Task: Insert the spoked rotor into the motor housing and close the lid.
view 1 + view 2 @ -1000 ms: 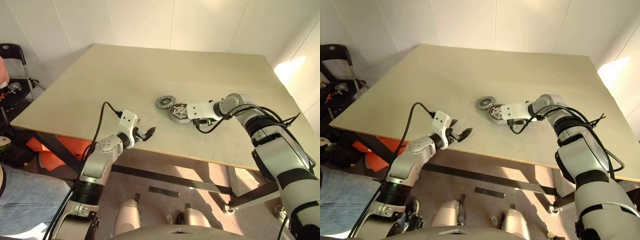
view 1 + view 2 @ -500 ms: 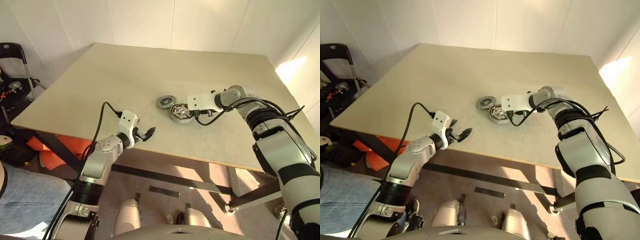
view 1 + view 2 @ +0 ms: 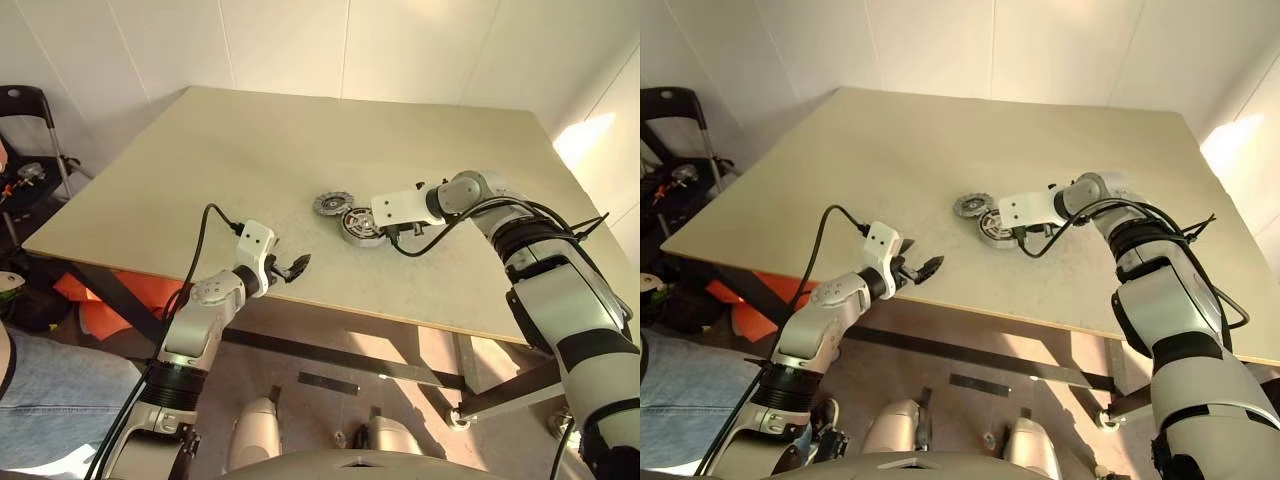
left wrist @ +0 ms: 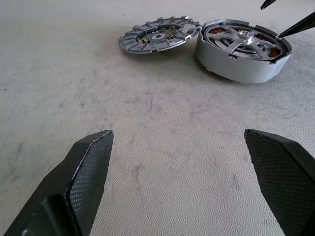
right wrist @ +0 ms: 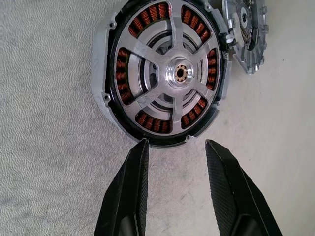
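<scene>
The motor housing (image 5: pixel 101 83), a silver cup with copper-red windings, rests on the table with the spoked rotor (image 5: pixel 179 73) seated inside it. The lid (image 4: pixel 160 40), a grey notched disc, lies tilted on the table, one edge raised against the housing's far-left rim. My right gripper (image 5: pixel 174 142) hovers just above the housing's (image 3: pixel 362 224) near-right rim, open, with nothing between its fingers. My left gripper (image 3: pixel 298 264) hangs open over the table's front edge, well short of both parts, its fingers (image 4: pixel 88 162) spread wide.
The tan table (image 3: pixel 250 150) stretches wide and bare behind the parts. A black chair (image 3: pixel 25 110) stands off the far left corner. An orange object (image 3: pixel 100 300) lies under the table, and a person's leg in jeans (image 3: pixel 50 400) is at the lower left.
My right gripper has risen from beside the housing and now hangs over its rim. The rotor stays in the housing. The left arm has not moved.
</scene>
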Controlling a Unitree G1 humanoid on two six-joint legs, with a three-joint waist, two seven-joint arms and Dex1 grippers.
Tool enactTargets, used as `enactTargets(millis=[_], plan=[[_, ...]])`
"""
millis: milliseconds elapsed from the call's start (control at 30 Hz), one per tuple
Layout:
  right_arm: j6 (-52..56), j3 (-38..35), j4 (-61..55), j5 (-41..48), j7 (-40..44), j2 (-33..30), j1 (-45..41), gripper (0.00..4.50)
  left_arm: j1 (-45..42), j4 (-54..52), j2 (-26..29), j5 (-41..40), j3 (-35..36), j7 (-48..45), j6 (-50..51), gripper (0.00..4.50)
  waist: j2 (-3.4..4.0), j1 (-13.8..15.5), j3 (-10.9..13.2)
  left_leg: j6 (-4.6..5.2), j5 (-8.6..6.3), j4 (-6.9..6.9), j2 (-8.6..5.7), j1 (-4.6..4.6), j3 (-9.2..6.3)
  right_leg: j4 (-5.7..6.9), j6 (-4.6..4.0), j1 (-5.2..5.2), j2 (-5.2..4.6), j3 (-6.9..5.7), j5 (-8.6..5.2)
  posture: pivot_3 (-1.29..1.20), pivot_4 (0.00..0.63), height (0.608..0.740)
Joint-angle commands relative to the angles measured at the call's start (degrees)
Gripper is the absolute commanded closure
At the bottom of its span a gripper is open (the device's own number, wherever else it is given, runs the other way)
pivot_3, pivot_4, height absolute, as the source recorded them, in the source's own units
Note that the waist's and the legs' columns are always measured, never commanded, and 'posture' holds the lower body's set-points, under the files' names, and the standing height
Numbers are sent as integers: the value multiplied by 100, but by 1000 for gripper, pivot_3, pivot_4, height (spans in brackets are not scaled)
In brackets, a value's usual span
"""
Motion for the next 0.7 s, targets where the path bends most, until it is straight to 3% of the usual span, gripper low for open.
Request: enactTargets(millis=[33,700], plan=[[-164,30,-177,-16,190,-135,14,2437,41,-273,12,-32,58,38,-43,0,0,3,0,0,0,0,0,0,0,0,0,0,0,0,0,0,0,740],[-201,25,-185,-135,218,18,95,2437,91,-270,-9,3,18,72,-62,0,0,4,0,1,0,0,-1,-3,0,0,0,-3,0,0,0,0,0,740]])
